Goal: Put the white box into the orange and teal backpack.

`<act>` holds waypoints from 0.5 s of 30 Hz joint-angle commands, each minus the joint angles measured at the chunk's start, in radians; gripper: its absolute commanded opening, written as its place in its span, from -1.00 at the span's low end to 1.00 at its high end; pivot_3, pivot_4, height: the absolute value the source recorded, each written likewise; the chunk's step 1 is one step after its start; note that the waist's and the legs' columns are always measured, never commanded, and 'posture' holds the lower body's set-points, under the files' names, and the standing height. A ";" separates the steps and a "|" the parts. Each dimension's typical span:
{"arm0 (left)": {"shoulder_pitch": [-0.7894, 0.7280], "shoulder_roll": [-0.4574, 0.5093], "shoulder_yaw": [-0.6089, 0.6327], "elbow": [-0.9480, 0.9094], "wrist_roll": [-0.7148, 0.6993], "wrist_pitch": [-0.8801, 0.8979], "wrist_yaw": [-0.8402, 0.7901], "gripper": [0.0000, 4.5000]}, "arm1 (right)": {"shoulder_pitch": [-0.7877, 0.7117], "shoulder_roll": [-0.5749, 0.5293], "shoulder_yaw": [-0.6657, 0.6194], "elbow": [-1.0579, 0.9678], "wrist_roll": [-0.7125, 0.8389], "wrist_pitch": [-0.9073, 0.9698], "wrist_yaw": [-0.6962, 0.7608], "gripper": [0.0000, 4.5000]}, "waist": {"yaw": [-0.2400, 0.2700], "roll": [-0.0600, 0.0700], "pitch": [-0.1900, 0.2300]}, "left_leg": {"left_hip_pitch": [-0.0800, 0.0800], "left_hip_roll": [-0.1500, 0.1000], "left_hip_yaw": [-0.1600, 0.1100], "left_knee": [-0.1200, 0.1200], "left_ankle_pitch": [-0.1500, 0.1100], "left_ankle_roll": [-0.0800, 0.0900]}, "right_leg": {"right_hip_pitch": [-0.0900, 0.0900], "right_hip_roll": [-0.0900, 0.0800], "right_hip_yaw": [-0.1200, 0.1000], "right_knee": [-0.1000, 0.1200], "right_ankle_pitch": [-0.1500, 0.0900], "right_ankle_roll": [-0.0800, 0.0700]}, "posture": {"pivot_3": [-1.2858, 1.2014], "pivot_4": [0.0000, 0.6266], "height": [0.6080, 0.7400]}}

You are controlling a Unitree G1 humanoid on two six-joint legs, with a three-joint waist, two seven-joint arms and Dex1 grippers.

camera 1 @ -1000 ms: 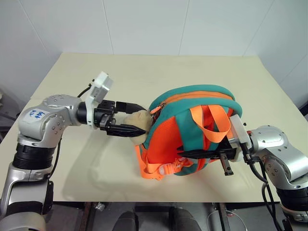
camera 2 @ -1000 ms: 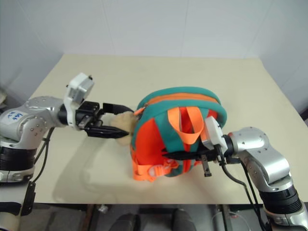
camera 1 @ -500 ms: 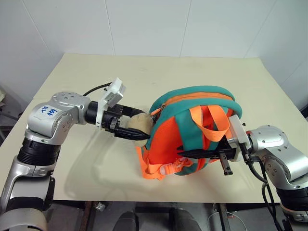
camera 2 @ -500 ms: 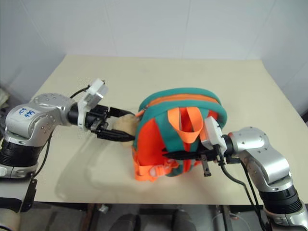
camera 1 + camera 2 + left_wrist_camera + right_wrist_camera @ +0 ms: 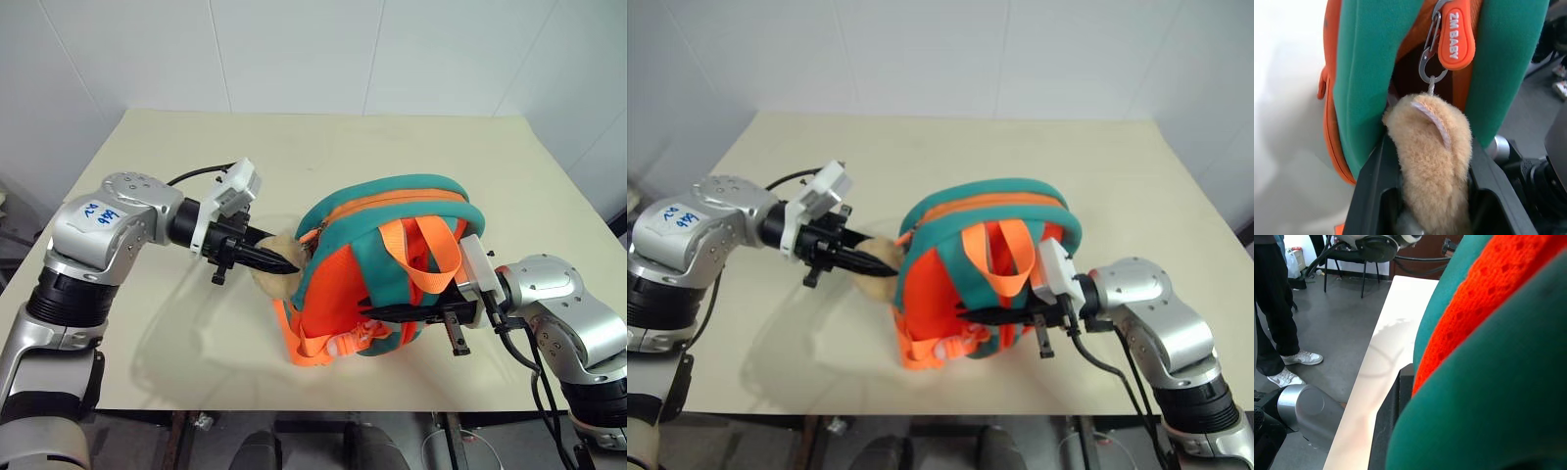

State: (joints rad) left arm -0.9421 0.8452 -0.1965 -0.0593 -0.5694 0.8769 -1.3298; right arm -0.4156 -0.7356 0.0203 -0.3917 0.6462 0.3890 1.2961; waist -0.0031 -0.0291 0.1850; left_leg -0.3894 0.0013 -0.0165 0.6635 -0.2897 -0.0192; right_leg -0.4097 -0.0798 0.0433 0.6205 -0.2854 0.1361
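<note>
Since a second ago, the left gripper [image 5: 279, 264] has closed its fingers from wide open down onto the plush toy [image 5: 1432, 156], and the wrist has turned a little; the hand itself stays at the same place. Now both black fingers press the tan toy from its two sides (in the left wrist view the plush fills the gap between them). A thin cord joins the toy to a metal clip [image 5: 1429, 54] with an orange zipper tag, at the left end of the backpack [image 5: 392, 269].

This backpack stands upright on the cream table [image 5: 294, 147], straps toward the robot, its teal rim on top. The right gripper [image 5: 431, 313] is at the right lower side of the backpack, fingers narrow and shut on its teal and orange fabric, unchanged. From the right wrist view, a person's legs and shoes [image 5: 1286, 367] stand on the grey floor beside the table.
</note>
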 commanded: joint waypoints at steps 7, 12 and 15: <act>-0.039 0.151 0.082 0.046 0.014 -0.064 -0.119 -0.64 | 0.002 0.000 -0.016 -0.010 0.011 -0.017 0.000 -0.78 | -0.002 0.000 0.000 | 0.000 0.001 0.000 -0.002 0.000 0.000 | -0.001 0.000 0.000 0.000 -0.001 -0.001 | 0.03 -0.52 1.00; -0.036 0.220 0.086 0.060 0.002 -0.087 -0.211 -0.64 | 0.011 0.002 -0.014 -0.010 0.008 -0.021 0.001 -0.78 | -0.001 0.000 0.000 | 0.000 0.000 0.001 -0.002 0.000 0.000 | -0.001 0.000 -0.001 0.000 -0.001 -0.001 | 0.03 -0.52 1.00; -0.010 0.269 0.068 0.053 0.003 -0.106 -0.268 -0.64 | 0.013 0.001 -0.014 -0.011 0.009 -0.020 0.000 -0.78 | -0.004 0.001 0.001 | 0.000 0.001 0.001 -0.002 0.000 0.000 | -0.001 0.000 0.000 0.000 -0.001 -0.001 | 0.03 -0.52 1.00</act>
State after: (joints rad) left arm -0.9630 1.0730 -0.1496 0.0054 -0.5682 0.7920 -1.5020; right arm -0.4061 -0.7349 0.0206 -0.3892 0.6463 0.3877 1.2957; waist -0.0075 -0.0284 0.1855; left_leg -0.3891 0.0023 -0.0158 0.6615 -0.2898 -0.0191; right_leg -0.4105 -0.0794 0.0429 0.6203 -0.2864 0.1346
